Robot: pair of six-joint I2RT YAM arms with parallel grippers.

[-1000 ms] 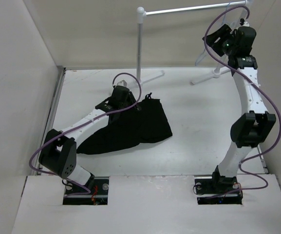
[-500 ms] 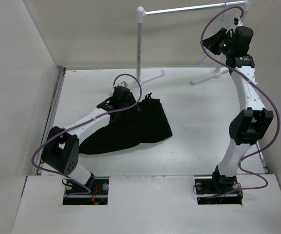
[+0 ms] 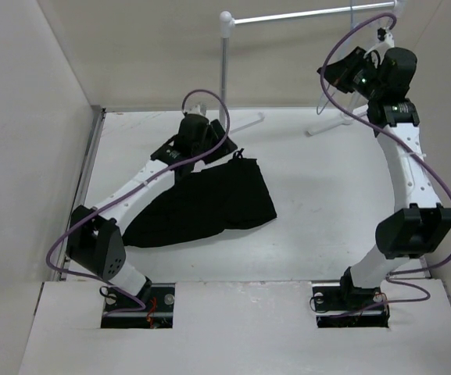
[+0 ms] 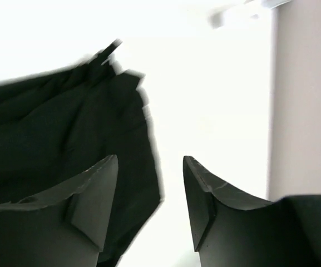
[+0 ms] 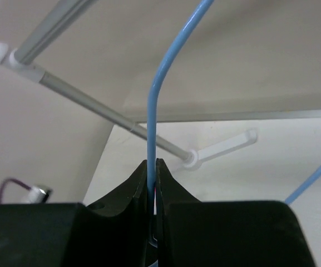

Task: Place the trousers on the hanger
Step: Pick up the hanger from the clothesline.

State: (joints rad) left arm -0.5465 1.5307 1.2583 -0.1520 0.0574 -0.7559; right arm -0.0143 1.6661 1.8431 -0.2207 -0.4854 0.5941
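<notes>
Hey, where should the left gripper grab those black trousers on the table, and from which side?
Probably the far edge of the trousers, near the corner where a little tab sticks out. They lie crumpled, so come down from above: the left gripper, open beside that edge, could straddle it and pinch.

Crumpled black trousers (image 3: pixel 209 205), thin blue hanger (image 5: pixel 151 125)

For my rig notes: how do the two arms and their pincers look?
The left arm and right arm have white links, bulky black joints and loose purple cables. The left pincer and right pincer are black, with two wedge-shaped fingers.
</notes>
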